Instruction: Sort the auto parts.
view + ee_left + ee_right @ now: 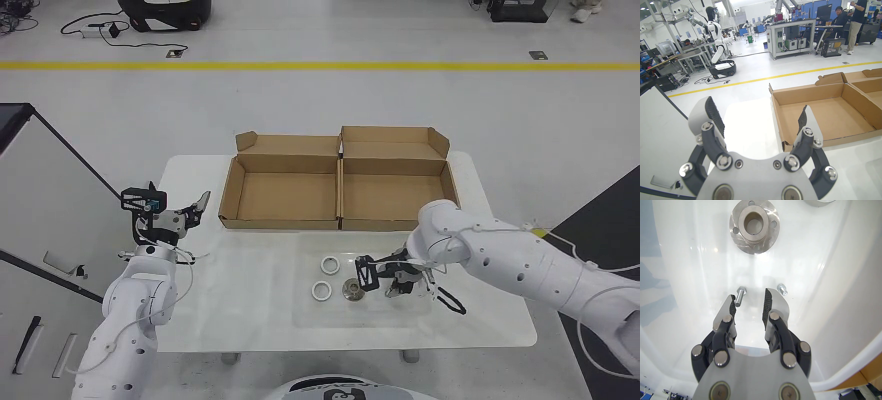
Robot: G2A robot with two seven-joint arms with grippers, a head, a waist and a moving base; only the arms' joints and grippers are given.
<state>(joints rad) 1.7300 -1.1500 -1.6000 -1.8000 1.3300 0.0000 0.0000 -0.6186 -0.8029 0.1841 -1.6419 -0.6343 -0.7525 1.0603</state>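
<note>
A shallow white tray (838, 285) at the table's front middle holds the parts. My right gripper (750, 294) hangs open low inside it. A long silver bolt (739, 296) lies just inside one fingertip, partly between the fingers. A short bolt (782, 289) rests just outside the other finger. A metal flange (754, 226) sits beyond the fingertips. From above, the right gripper (366, 274) is beside the flange (352, 290) and two white rings (328, 265) (321, 291). My left gripper (757, 105) is open and holds nothing, raised over the table's left edge (197, 208).
Two open cardboard boxes stand side by side at the back of the table, the left box (280, 195) and the right box (392, 190); both look empty. From the left wrist view the nearer box (829, 117) lies just beyond the fingers.
</note>
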